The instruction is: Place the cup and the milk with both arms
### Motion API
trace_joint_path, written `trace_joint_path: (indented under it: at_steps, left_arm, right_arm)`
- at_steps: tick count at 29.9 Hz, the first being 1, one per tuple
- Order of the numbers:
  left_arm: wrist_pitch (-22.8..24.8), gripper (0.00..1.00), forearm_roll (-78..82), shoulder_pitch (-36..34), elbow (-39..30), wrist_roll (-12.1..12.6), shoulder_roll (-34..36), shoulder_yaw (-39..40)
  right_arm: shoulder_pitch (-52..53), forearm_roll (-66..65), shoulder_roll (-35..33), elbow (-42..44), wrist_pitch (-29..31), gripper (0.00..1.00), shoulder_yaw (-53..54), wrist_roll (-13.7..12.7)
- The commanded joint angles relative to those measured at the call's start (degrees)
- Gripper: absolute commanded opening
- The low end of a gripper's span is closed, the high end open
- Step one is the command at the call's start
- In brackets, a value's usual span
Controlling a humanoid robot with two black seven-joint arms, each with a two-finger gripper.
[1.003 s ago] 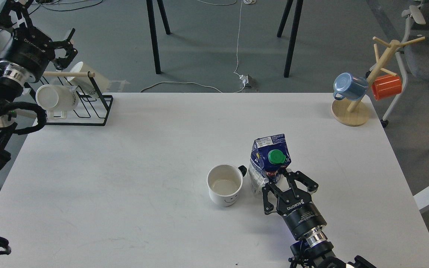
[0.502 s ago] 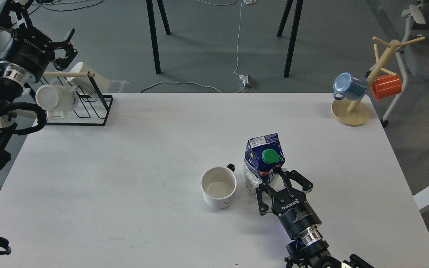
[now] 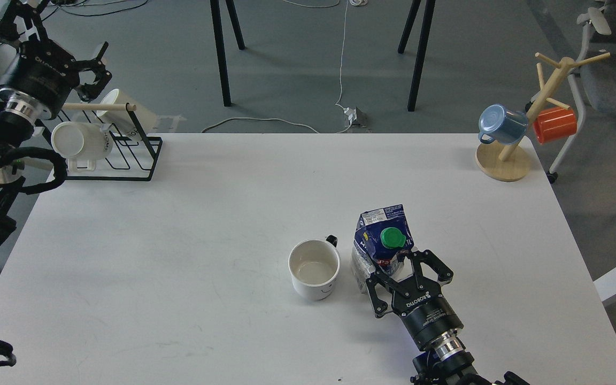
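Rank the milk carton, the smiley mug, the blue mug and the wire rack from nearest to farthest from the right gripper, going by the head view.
1. Milk carton: between the fingers of the right gripper.
2. Smiley mug: just left of the carton.
3. Blue mug: hanging on the wooden tree, far right corner.
4. Wire rack: far left corner.

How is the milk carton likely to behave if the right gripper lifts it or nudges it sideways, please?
The milk carton stands tall on a narrow base, so a high sideways push would probably tip it, perhaps against the smiley mug close beside it. Its walls look creased, so they may buckle under the right gripper. How full or heavy it is cannot be told.
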State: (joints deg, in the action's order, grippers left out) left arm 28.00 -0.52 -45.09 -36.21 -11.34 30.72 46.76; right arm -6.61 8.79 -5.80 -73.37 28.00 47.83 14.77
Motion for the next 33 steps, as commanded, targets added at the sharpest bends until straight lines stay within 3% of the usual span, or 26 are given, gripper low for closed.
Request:
trace_joint_path:
  at_steps: [1, 13, 17, 22, 28, 33]
  left_arm:
    - [0.0, 0.99, 0.0, 0.0, 0.0, -0.1, 0.0, 0.0]
    - [0.0, 0.99, -0.1, 0.0, -0.1, -0.2, 0.0, 0.0]
    - [0.0, 0.99, -0.6, 0.0, -0.1, -0.4, 0.0, 0.6]
    - [0.0, 0.99, -1.0, 0.0, -0.1, -0.5, -1.0, 2.6]
    - [0.0, 0.99, -1.4, 0.0, -0.1, -0.4, -3.3, 3.3]
    - [0.0, 0.99, -1.8, 0.1, 0.0, 0.3, -5.1, 3.6]
  right_arm:
    - [-2.2, 0.0, -0.1, -0.5, 0.0, 0.97, 0.0, 0.1]
    - [-12.5, -0.2, -4.0, -6.8, 0.0, 0.98, 0.6, 0.3]
    - [-16.7, -0.3, -13.2, -14.1, 0.0, 0.98, 3.1, 0.4]
    - [-17.8, 0.0, -24.0, -18.4, 0.0, 0.98, 16.4, 0.6]
    - [-10.3, 0.0, -30.2, -16.8, 0.0, 0.99, 27.6, 0.6]
    - [6.4, 0.1, -31.6, -6.4, 0.0, 0.99, 27.7, 0.7]
